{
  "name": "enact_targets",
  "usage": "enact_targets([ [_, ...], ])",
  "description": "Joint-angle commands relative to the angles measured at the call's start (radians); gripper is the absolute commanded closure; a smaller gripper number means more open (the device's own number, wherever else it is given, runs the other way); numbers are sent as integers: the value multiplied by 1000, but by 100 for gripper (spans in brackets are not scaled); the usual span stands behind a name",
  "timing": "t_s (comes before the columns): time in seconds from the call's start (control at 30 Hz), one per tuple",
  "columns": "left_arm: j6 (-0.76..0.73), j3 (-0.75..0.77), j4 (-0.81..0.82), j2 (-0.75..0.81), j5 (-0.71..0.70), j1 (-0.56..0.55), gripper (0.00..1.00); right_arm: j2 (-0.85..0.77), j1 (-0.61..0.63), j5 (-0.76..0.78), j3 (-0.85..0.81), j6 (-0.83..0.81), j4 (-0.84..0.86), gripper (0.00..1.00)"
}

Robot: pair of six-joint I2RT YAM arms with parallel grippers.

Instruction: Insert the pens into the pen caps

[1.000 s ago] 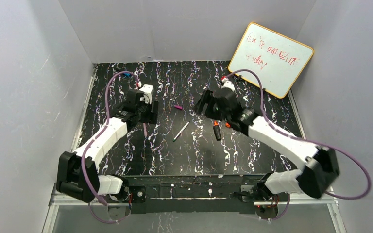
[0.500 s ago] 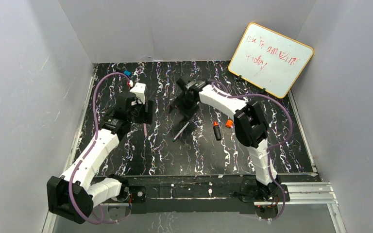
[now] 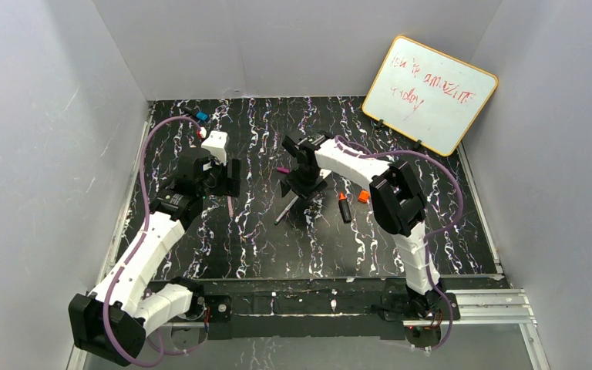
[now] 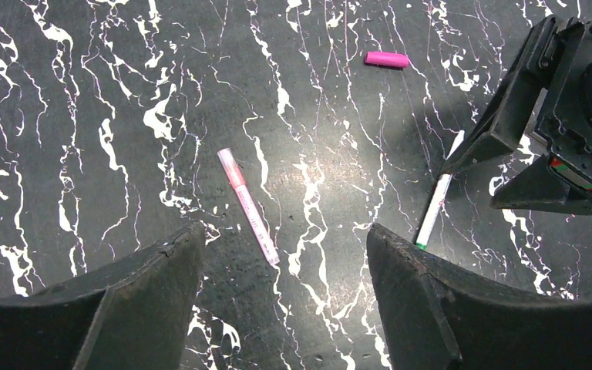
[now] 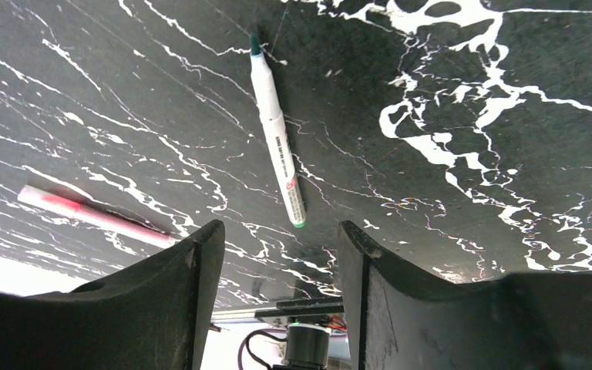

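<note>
The slim white pen (image 3: 287, 209) lies at mid-table; it also shows in the left wrist view (image 4: 438, 196) and the right wrist view (image 5: 277, 131). The pink-purple pen (image 3: 230, 206) lies left of it, and shows in both wrist views (image 4: 248, 206) (image 5: 92, 216). A magenta cap (image 3: 282, 169) (image 4: 386, 58) lies behind them. The black marker (image 3: 344, 206) and the orange cap (image 3: 363, 196) lie to the right. My left gripper (image 3: 230, 179) (image 4: 285, 231) is open above the pink pen. My right gripper (image 3: 297, 185) (image 5: 277, 231) is open over the white pen's far end. No pale pink cap shows.
A whiteboard (image 3: 430, 92) with red writing leans at the back right. A small black piece with a blue end (image 3: 199, 116) lies at the back left. Grey walls close in three sides. The right arm reaches over the marker and the orange cap.
My right arm has turned and come down over the white pen's far end. My left arm has shifted slightly back and left. The pens and caps have not moved.
</note>
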State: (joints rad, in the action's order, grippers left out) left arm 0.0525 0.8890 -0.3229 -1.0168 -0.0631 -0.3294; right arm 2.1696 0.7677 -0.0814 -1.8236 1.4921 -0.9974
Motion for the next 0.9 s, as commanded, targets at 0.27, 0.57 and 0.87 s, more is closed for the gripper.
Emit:
enact_targets([
  [0.27,-8,5,-25,27,1,1,25,87,-16,52,-188,15,-132,55],
  [0.57,-9,5,-27,17,0,1,25,78,-42,43,-129,4,-82,47],
  [0.87,-10,4,-30,17,-12,2,24,90,-48,24,-75,-5,-29,48],
])
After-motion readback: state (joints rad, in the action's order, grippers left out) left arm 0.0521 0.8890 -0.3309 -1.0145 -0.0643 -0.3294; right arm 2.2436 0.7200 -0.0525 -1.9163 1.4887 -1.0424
